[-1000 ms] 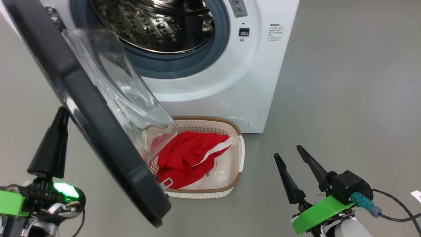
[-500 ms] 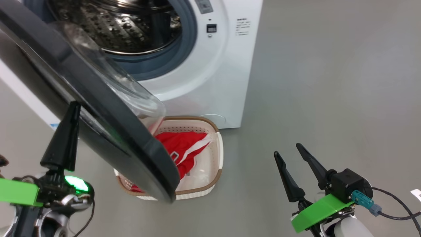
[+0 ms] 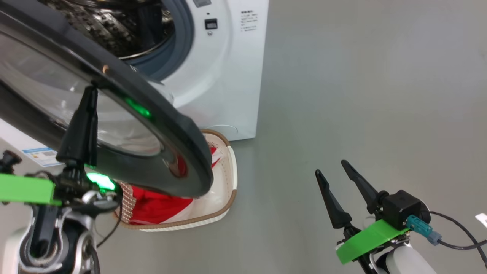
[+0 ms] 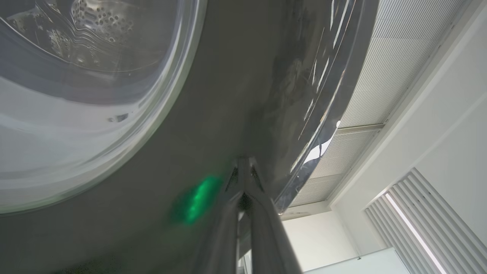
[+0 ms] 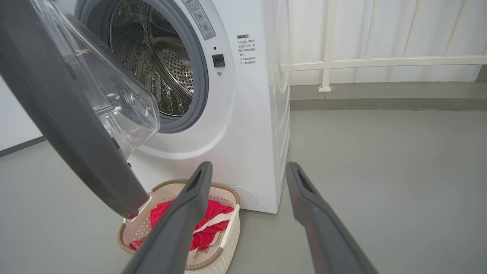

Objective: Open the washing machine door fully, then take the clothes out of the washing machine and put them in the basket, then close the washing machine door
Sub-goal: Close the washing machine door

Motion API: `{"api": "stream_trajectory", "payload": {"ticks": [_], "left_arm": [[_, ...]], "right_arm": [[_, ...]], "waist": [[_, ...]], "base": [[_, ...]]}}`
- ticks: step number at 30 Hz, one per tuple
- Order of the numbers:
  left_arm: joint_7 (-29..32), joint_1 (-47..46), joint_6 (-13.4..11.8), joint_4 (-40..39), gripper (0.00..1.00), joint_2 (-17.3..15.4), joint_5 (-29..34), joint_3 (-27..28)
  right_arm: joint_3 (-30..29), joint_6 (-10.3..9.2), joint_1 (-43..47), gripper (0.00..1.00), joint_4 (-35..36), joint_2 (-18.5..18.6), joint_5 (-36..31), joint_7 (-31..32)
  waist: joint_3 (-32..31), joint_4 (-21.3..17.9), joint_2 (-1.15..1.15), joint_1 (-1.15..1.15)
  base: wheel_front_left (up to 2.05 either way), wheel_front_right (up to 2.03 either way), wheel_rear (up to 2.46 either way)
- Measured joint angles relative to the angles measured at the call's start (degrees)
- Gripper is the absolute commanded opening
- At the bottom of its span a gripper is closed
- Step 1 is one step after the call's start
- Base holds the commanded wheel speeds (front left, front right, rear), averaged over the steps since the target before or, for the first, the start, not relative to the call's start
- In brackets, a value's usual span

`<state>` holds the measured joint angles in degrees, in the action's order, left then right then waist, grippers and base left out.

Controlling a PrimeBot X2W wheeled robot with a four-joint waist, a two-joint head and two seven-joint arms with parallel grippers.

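The door (image 3: 182, 144) stands partly open, swung out from the washer (image 3: 236, 76) on the hinge at its left; its black rim and clear glass bowl hang over the basket (image 3: 233, 179) in the head view; the steel drum (image 3: 114, 30) shows behind it.

The left gripper (image 3: 90, 93) has its fingers pressed together, gripping nothing; in the left wrist view its tips (image 4: 245, 161) lie against the outer face of the door's glossy rim, beside a green glint reflected there.

The right gripper (image 3: 331, 168) hangs over bare floor (image 3: 342, 95), well apart from the washer, with its fingers spread wide and nothing between them; in the right wrist view it (image 5: 248, 167) points at the washer's lower front corner.

The basket sits on the floor, just in front of the washer's lower front; the clothes (image 3: 152, 207), red with white trim, lie inside it.
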<state>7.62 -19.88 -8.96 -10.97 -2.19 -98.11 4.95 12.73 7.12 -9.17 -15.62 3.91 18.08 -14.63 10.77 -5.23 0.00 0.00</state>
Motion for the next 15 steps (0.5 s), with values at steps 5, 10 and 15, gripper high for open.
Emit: {"api": "stream_trajectory", "payload": {"ticks": [5,10,15], "left_arm": [[-2.02,-3.17,0.45,2.42,0.0,0.02,-1.25,-0.05],[-4.03,-7.36,0.98,4.82,0.0,0.13,-1.24,-0.1],[-5.3,-11.83,1.6,7.59,0.0,0.18,-0.2,-0.18]], "right_arm": [[0.23,0.0,-1.1,1.0,0.22,0.02,0.0,0.0],[0.2,0.0,-1.68,1.0,0.36,0.07,0.08,0.0],[0.18,0.0,-1.8,1.0,0.59,0.09,0.09,0.0]], "waist": [[1.21,-1.37,0.0,0.0],[2.81,-3.18,0.0,0.0],[4.47,-4.76,0.0,0.0]], "base": [[0.0,0.0,0.0],[0.0,0.0,0.0],[0.0,0.0,0.0]]}}
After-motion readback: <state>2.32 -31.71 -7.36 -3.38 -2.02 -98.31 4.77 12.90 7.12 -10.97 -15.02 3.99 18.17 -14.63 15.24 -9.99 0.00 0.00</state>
